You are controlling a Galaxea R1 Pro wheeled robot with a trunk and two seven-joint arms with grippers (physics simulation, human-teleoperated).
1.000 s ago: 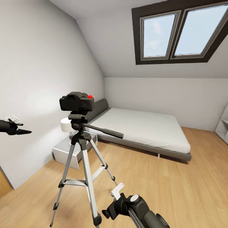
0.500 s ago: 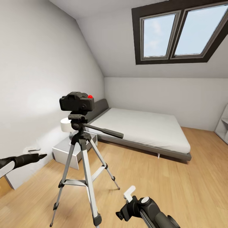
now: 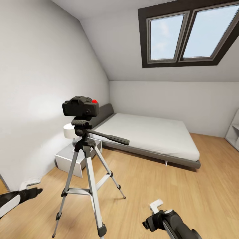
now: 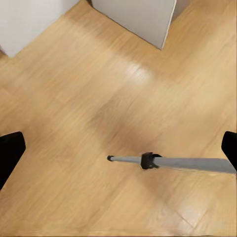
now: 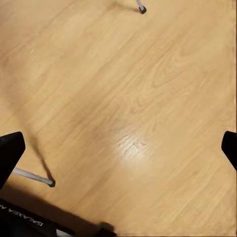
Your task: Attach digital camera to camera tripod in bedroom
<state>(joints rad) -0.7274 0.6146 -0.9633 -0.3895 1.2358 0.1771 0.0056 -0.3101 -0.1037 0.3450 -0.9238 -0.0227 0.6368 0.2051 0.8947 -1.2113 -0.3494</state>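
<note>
The black digital camera (image 3: 80,106) with its red button sits on the head of the camera tripod (image 3: 83,146), which stands on the bedroom's wood floor. The tripod's pan handle (image 3: 109,136) points right. My left gripper (image 3: 33,191) hangs low, left of the tripod legs and well below the camera; it is open and empty, with its fingers (image 4: 10,153) wide apart over a silver tripod leg (image 4: 173,162). My right gripper (image 3: 148,224) is low, right of the tripod. It is also open, its fingers (image 5: 10,150) spread above bare floor near a tripod foot (image 5: 141,9).
A grey nightstand (image 3: 71,159) with a white lamp (image 3: 69,131) stands behind the tripod against the left wall. The grey low bed (image 3: 149,136) fills the back under the skylight (image 3: 189,33). A white shelf (image 3: 234,131) is at the far right. Open wood floor lies right of the tripod.
Both arms have dropped. The left gripper went from mid-height beside the camera down to the left of the tripod legs. The right gripper slid right and lower. Camera and tripod have not moved.
</note>
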